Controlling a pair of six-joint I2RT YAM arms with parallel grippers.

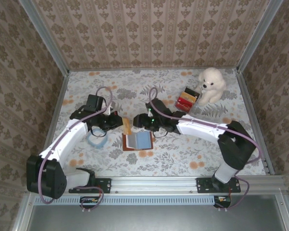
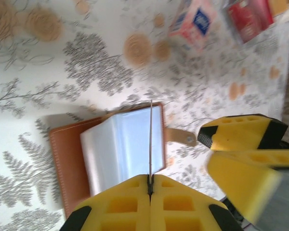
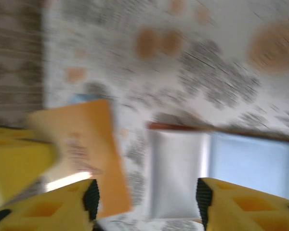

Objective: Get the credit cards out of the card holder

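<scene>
The brown card holder (image 1: 137,141) lies open on the table, its clear and pale blue sleeves (image 2: 123,147) facing up. My left gripper (image 1: 119,122) hovers just off its upper left corner, shut on an orange credit card (image 1: 127,126). That card appears edge-on as a thin line (image 2: 151,139) rising from the closed pads (image 2: 150,179). My right gripper (image 1: 140,121) is close on the other side, above the holder's top edge. Its jaws (image 3: 147,199) stand open, with the orange card (image 3: 89,149) beside the left finger and the clear sleeve (image 3: 178,175) between them below.
A red card box (image 1: 188,98) and a white plush dog (image 1: 211,85) stand at the back right. A light blue object (image 1: 97,139) lies left of the holder, under my left arm. Patterned walls close in the table on three sides.
</scene>
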